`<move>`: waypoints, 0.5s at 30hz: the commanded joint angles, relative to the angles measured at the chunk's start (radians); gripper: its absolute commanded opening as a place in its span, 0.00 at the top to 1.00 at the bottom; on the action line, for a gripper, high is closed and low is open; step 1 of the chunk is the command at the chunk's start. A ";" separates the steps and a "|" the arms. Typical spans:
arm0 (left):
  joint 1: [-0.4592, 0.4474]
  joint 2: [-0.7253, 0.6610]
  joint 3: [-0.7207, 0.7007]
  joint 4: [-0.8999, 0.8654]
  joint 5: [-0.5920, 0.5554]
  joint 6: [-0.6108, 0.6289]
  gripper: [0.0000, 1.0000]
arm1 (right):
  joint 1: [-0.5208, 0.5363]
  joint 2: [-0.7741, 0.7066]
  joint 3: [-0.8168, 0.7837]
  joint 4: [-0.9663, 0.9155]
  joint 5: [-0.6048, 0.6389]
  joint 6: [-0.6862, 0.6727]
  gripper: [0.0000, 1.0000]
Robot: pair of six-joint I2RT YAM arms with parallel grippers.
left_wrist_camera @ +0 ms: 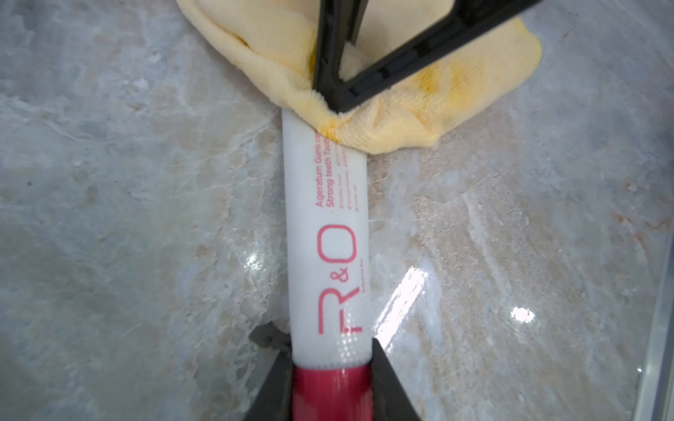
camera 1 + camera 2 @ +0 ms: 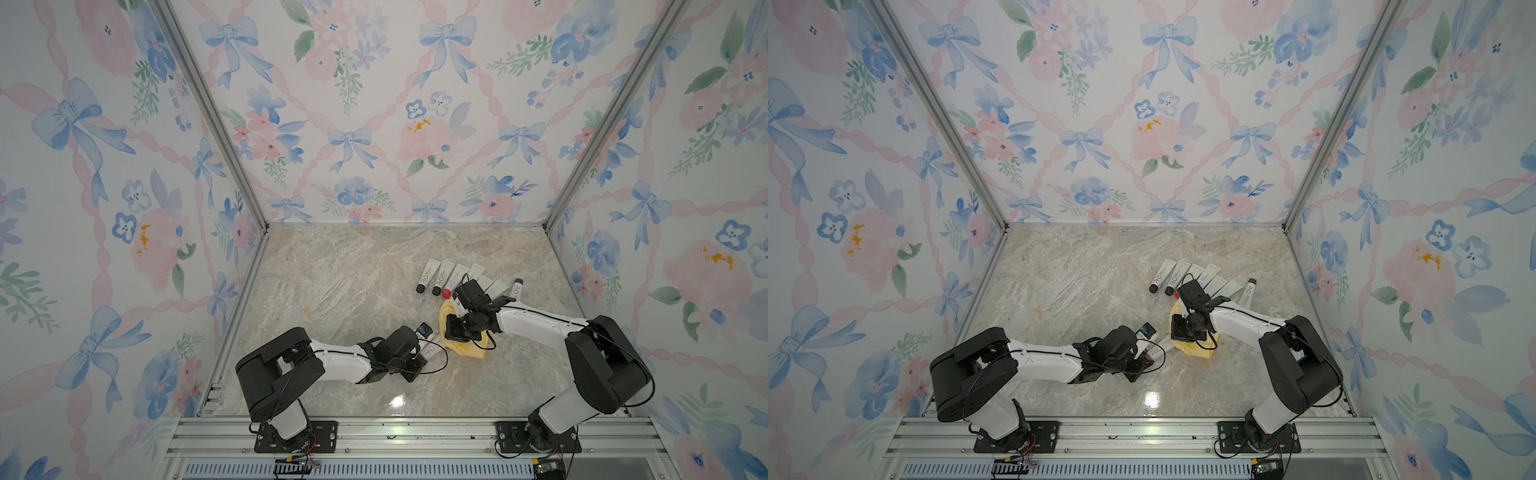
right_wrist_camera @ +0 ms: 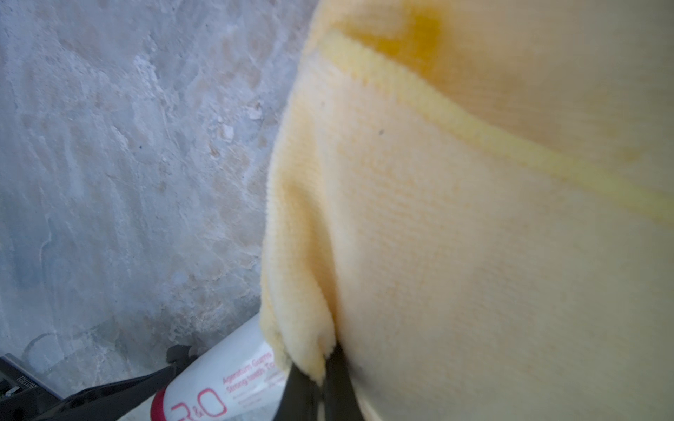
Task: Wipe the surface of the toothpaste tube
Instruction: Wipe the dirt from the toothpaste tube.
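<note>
The toothpaste tube (image 1: pixel 324 226) is white with red "R&O" lettering and a red cap, and lies on the marble top (image 1: pixel 127 218). My left gripper (image 1: pixel 330 359) is shut on its cap end. A yellow cloth (image 1: pixel 401 120) covers the tube's far end, and my right gripper (image 1: pixel 335 102) is shut on a fold of it, pressing down there. The right wrist view shows the cloth (image 3: pixel 474 218) bunched in the right gripper (image 3: pixel 317 368), with the tube (image 3: pixel 219 379) beside it. In both top views the tube (image 2: pixel 432 351) (image 2: pixel 1158 351) lies between the left gripper (image 2: pixel 420 361) and the cloth (image 2: pixel 461 347).
Several more tubes (image 2: pixel 457 278) lie in a fanned row just behind the right gripper (image 2: pixel 453 328), one of them with a red cap (image 2: pixel 446 294). Another tube (image 2: pixel 516 286) lies apart to the right. Floral walls close in three sides.
</note>
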 commanded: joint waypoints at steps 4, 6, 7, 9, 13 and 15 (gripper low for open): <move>-0.001 0.035 -0.009 -0.057 0.011 0.006 0.76 | 0.094 -0.010 -0.122 0.054 -0.138 0.149 0.94; 0.001 0.038 -0.008 -0.057 0.010 0.006 0.76 | 0.125 -0.018 -0.143 0.089 -0.172 0.184 0.94; 0.000 0.039 -0.008 -0.057 0.009 0.006 0.76 | 0.134 -0.023 -0.152 0.098 -0.179 0.193 0.94; 0.000 0.041 -0.006 -0.057 0.008 0.006 0.76 | 0.135 -0.031 -0.168 0.109 -0.185 0.200 0.94; 0.001 0.043 -0.007 -0.057 0.009 0.006 0.75 | 0.092 -0.042 -0.169 0.059 -0.149 0.148 0.94; 0.001 0.041 -0.008 -0.057 0.008 0.006 0.76 | 0.048 -0.052 -0.145 -0.008 -0.084 0.094 0.94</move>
